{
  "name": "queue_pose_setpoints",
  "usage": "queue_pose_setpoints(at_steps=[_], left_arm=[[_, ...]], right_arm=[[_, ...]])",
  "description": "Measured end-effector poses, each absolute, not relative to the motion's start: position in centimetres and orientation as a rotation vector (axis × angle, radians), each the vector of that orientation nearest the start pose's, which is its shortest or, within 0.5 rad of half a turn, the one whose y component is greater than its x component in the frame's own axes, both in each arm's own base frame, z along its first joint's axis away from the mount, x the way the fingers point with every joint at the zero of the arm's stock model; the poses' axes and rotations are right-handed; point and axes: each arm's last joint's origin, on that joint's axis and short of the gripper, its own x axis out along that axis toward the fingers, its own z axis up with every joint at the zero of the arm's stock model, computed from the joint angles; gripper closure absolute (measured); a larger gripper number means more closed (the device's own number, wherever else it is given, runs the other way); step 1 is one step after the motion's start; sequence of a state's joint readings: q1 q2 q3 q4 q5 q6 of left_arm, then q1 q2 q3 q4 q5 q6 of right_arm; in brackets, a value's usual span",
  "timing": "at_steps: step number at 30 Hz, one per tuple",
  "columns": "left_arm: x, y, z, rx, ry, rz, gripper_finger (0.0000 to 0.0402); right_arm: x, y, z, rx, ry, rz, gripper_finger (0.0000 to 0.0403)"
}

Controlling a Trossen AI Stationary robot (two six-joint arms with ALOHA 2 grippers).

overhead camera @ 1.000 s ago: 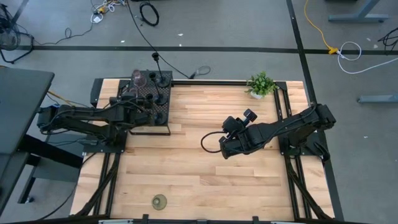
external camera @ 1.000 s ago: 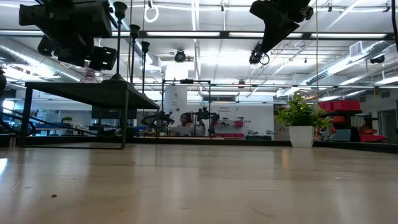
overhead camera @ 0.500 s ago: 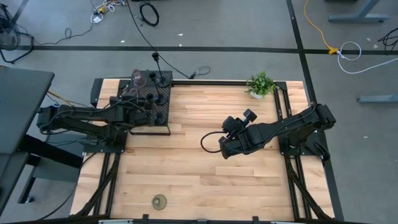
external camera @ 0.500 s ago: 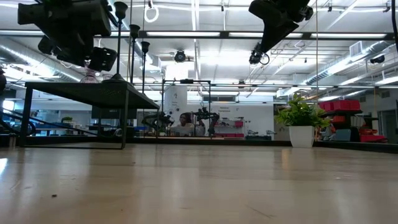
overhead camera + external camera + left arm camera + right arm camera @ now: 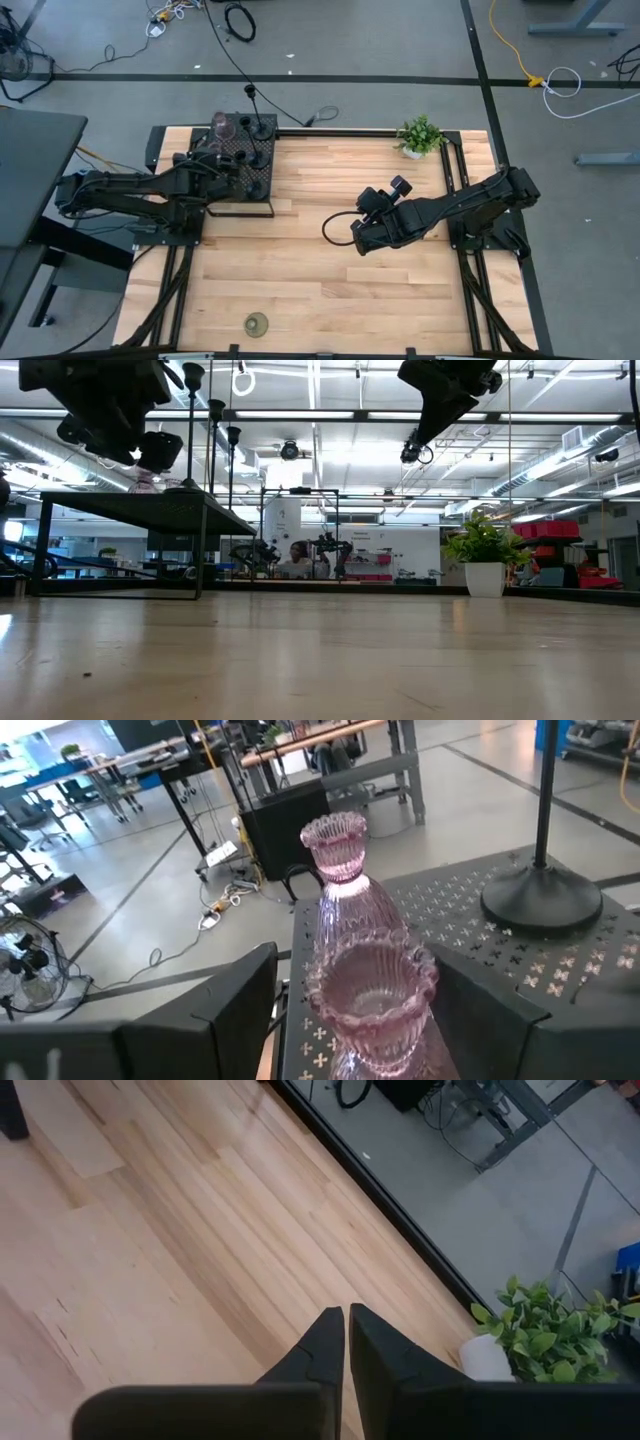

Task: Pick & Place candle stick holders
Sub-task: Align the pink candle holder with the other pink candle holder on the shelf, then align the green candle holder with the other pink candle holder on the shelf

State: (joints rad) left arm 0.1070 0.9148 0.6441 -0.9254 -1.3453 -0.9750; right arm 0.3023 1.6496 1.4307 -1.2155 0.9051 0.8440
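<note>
Backing off, left tool (image 5: 360, 1020) flanks ribbed, scallop-rimmed pink glass goblets (image 5: 372, 985)

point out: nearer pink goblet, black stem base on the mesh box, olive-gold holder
nearer pink goblet (image 5: 375, 982): left wrist view, on its ribbed bowl.
black stem base (image 5: 540, 902): left wrist view, on the round foot.
olive-gold holder (image 5: 257, 324): high view, on its top, near the table's front edge.

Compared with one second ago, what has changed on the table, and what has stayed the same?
The left gripper has drawn back a little from the mesh box, toward the table's left edge, its fingers now apart on either side of a pink glass goblet, not gripping it. The right gripper, shut, the potted plant and the olive-gold holder stayed put.
</note>
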Motion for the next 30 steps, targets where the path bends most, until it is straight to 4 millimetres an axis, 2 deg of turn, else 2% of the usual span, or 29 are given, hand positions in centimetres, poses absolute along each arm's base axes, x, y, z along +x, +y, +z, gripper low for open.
queue_pose_setpoints(at_steps=[18,30], left_arm=[[13.2,4.3,24.2,0.004,0.315,1.557,0.0149],[13.9,4.3,28.5,0.053,0.365,1.501,0.0149]], right_arm=[[29.9,6.9,28.7,-0.1,0.855,-0.902,0.0381],[29.9,6.9,28.7,-0.097,0.852,-0.901,0.0381]])
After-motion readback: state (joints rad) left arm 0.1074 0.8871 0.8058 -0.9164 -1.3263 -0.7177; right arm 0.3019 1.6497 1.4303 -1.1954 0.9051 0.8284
